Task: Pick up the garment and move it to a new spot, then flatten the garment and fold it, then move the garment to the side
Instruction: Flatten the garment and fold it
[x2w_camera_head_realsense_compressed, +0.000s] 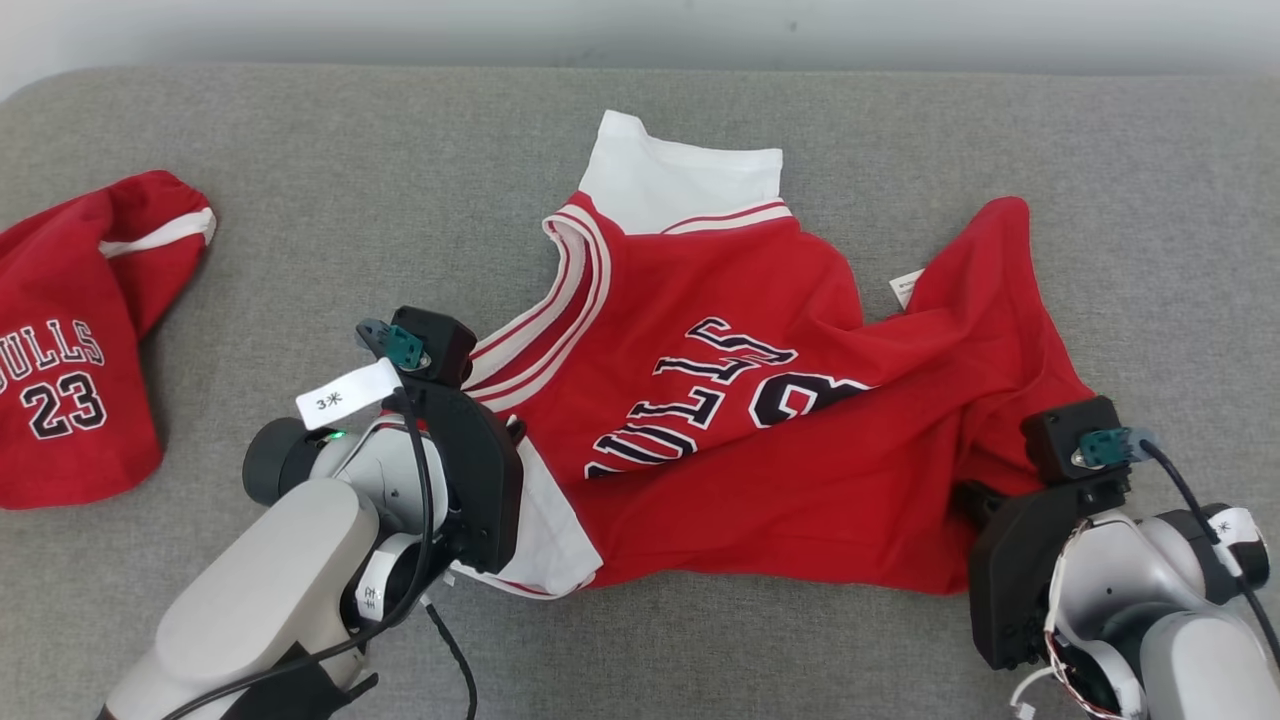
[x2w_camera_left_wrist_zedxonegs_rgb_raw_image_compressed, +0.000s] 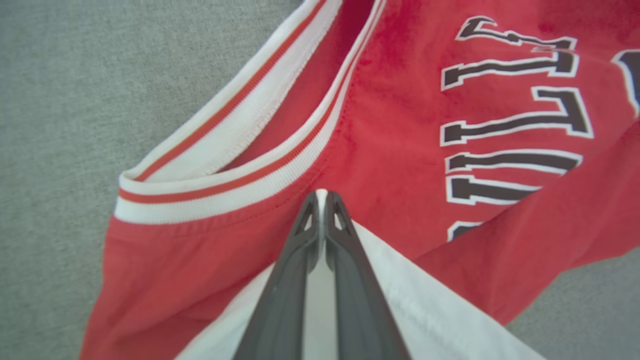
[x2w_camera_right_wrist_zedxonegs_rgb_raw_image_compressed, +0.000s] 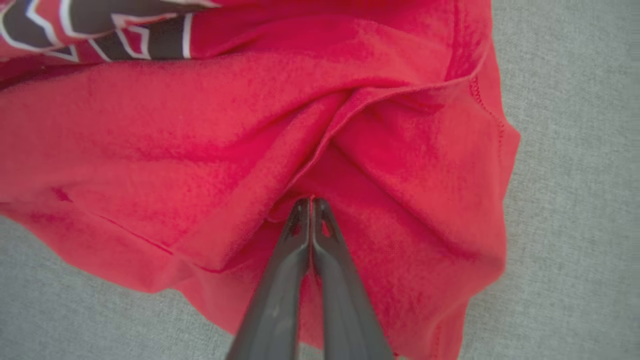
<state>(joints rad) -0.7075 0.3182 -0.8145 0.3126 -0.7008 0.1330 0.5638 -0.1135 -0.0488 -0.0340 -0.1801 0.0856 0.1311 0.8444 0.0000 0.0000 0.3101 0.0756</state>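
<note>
The garment (x2w_camera_head_realsense_compressed: 800, 470) is a red jersey with white sleeves, striped trim and dark lettering, lying rumpled across the middle of the grey surface. In the left wrist view my left gripper (x2w_camera_left_wrist_zedxonegs_rgb_raw_image_compressed: 321, 192) is shut on the garment (x2w_camera_left_wrist_zedxonegs_rgb_raw_image_compressed: 400, 165), with white sleeve cloth pinched between its fingers just below the striped neck trim (x2w_camera_left_wrist_zedxonegs_rgb_raw_image_compressed: 225, 185). In the right wrist view my right gripper (x2w_camera_right_wrist_zedxonegs_rgb_raw_image_compressed: 311, 200) is shut on a fold of the red garment (x2w_camera_right_wrist_zedxonegs_rgb_raw_image_compressed: 200, 150) near its corner. In the head view both wrists sit at the garment's near edge with the fingertips just showing past them.
A second red garment (x2w_camera_head_realsense_compressed: 70, 340) with the number 23 lies crumpled at the far left. The grey padded surface (x2w_camera_head_realsense_compressed: 300, 200) ends along the top of the head view, with a rounded corner at the upper left. Bare grey cloth lies behind and to the right of the jersey.
</note>
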